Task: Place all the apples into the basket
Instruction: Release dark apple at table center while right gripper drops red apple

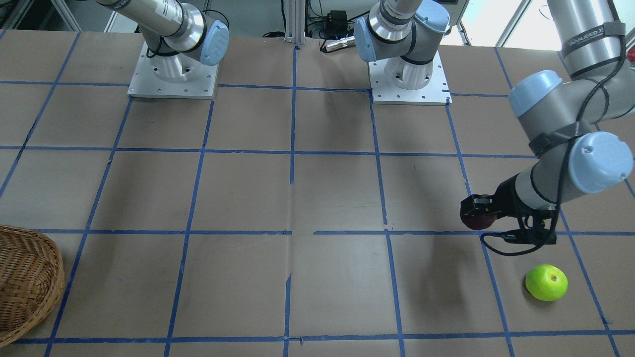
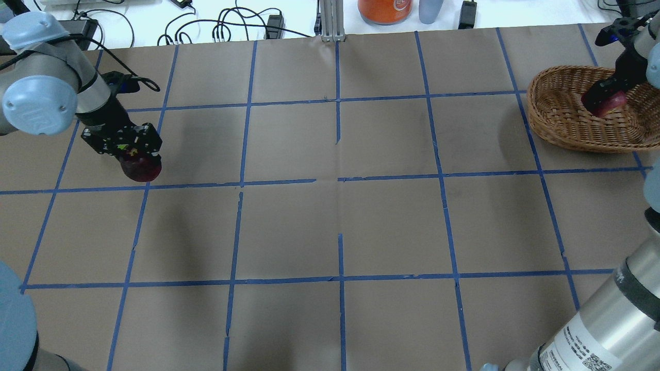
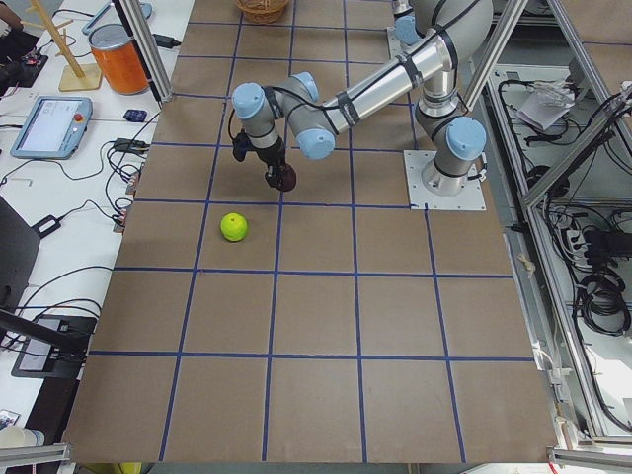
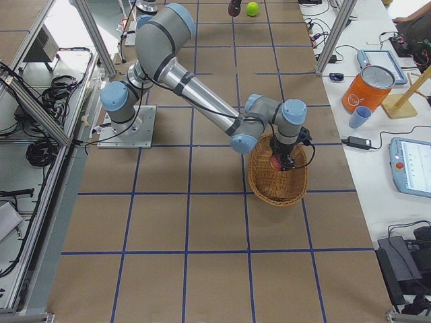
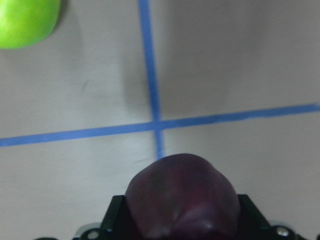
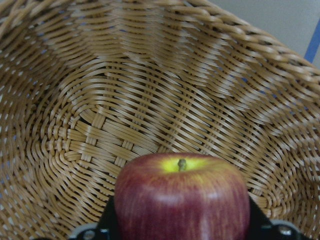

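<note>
My left gripper (image 2: 135,157) is shut on the dark purple-maroon apple (image 2: 140,168) and holds it above the table on the robot's left; the apple fills the bottom of the left wrist view (image 5: 182,195) and shows in the front view (image 1: 477,218). The lime green apple (image 1: 546,282) lies on the table close by, also in the left wrist view (image 5: 25,20). My right gripper (image 2: 603,98) is opening around the red apple with a yellow top (image 6: 182,197), low inside the woven wicker basket (image 2: 562,116), over its floor (image 6: 115,135).
The basket stands at the far right of the table, its edge showing in the front view (image 1: 30,282). An orange container (image 2: 384,9) and a grey cup (image 2: 430,10) stand beyond the table's far edge. Blue tape lines grid the brown table.
</note>
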`<state>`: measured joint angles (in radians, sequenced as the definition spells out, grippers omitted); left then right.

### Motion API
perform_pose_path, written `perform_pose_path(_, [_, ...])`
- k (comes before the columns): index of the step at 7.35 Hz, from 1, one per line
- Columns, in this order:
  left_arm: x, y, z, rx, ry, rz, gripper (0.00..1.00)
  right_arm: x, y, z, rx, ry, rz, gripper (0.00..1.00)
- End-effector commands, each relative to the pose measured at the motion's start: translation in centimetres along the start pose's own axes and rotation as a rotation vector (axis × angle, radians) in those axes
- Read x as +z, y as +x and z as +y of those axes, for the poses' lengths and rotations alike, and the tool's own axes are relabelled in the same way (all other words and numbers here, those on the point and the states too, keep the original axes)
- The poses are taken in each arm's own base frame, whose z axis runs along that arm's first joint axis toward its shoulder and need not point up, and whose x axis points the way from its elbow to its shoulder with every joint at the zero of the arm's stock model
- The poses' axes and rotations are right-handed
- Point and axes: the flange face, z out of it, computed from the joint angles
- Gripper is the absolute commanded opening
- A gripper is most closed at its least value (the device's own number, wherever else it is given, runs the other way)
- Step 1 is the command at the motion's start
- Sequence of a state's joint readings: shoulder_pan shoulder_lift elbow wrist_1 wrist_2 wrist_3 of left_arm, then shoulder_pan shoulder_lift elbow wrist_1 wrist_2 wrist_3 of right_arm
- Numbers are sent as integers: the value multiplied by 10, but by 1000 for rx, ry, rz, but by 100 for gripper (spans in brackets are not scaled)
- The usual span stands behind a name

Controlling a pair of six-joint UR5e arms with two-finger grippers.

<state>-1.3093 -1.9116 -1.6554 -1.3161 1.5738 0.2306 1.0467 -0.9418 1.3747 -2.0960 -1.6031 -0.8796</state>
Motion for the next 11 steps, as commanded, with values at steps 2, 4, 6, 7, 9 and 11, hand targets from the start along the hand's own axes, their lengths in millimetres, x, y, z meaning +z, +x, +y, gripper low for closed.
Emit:
perform_pose_path(2, [33, 180, -18, -131, 137, 20, 19, -10, 7, 2, 1, -33, 29, 100])
perform_pose_path(4, [69, 286, -8, -162, 182, 31, 19, -38, 2, -2, -1, -73, -12, 100])
perform_pose_path(6, [86, 345, 3, -152, 180, 33, 19, -64, -31, -20, -35, -78, -35, 100])
perform_pose_path(7, [81, 360, 9, -133, 185, 33, 19, -80, -61, -31, 5, -102, -46, 100])
perform_pose_path(9, [90, 366, 17, -124, 160, 38, 20, -99, -84, -29, 28, -126, -74, 100])
perform_pose_path(11, [96, 371, 21, -119, 130, 76, 30, -116, -132, -50, 60, -130, -72, 100])
